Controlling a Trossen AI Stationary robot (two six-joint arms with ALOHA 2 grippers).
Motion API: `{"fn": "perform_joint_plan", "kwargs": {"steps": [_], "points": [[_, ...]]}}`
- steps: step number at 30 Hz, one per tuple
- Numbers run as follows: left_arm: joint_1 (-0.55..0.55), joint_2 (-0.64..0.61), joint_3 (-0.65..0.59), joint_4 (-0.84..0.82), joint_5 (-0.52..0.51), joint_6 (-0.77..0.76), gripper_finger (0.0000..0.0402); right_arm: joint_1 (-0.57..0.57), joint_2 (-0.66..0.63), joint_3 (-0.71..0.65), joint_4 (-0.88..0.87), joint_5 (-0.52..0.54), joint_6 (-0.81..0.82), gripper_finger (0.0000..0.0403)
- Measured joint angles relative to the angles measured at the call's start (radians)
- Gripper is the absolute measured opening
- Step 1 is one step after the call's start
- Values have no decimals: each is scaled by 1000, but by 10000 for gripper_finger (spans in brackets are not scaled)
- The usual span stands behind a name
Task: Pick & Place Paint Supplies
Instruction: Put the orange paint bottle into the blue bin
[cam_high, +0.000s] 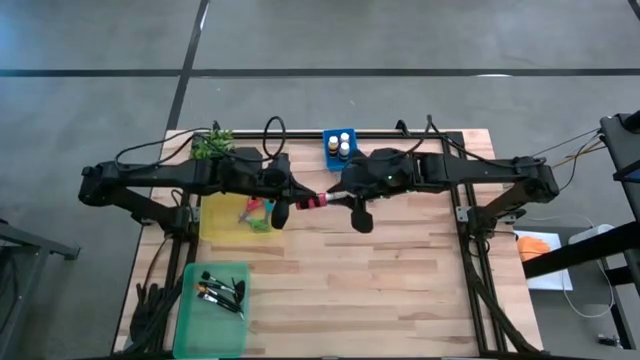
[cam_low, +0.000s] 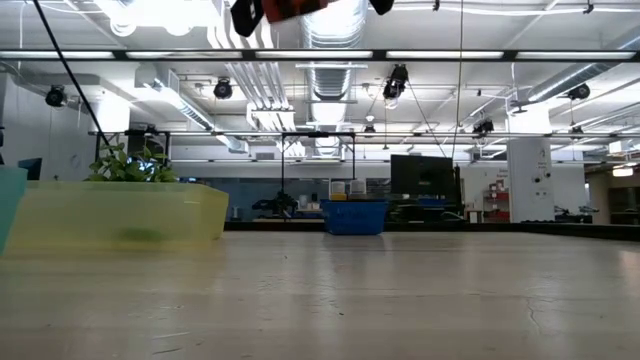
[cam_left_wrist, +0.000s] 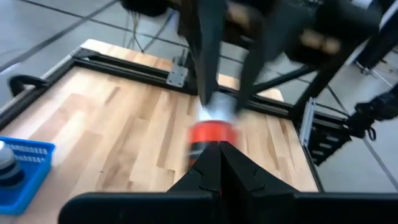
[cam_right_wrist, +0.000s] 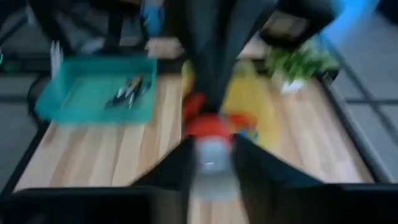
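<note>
A red paint bottle with a white cap hangs level high above the table's middle, between my two grippers. It also shows at the top edge of the low view. My right gripper comes from the table's right and is shut on the bottle. My left gripper comes from the left. Its fingers are shut, with the tips right at the bottle's red end. My right gripper pinches the bottle's white cap between its two fingers. They come from the table's right, slanting a little downward. The bottle lies roughly level and clear of the table, red end toward the left arm. My left gripper's shut fingertips stand against the bottle's red end; I cannot tell whether they touch it.
A yellow tray with scissors lies left of centre. A green tray with brushes sits at the near left. At the far edge stand a blue basket with three bottles and a plant. Bare wood lies at the near right.
</note>
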Motion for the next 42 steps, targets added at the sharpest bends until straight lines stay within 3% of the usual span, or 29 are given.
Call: {"fn": "perform_joint_plan", "kwargs": {"steps": [7, 16, 22, 27, 30, 34, 38, 42], "points": [[-6, 2, -1, 0, 6, 6, 3, -2, -3, 0, 98, 4, 21, 12], [-5, -20, 0, -75, -3, 42, 7, 21, -7, 0, 17, -5, 139, 12], [-6, 37, -50, -124, -54, 83, 67, 53, -66, -1, -12, 4, 223, 13], [-9, 42, -67, -112, -78, 87, 125, 66, -119, -1, -233, 49, 275, 16], [-10, 56, -67, -99, -93, 131, 144, 66, -147, -9, -300, 51, 304, 31], [-9, 121, -83, -27, -98, 176, 158, 66, -181, -23, -305, 101, 331, 81], [-4, 241, -137, 134, -105, 188, 159, 68, -204, -28, -312, 108, 357, 142], [14, 377, -133, 168, -104, 157, 160, 82, -221, -29, -340, 105, 395, 193]]}}
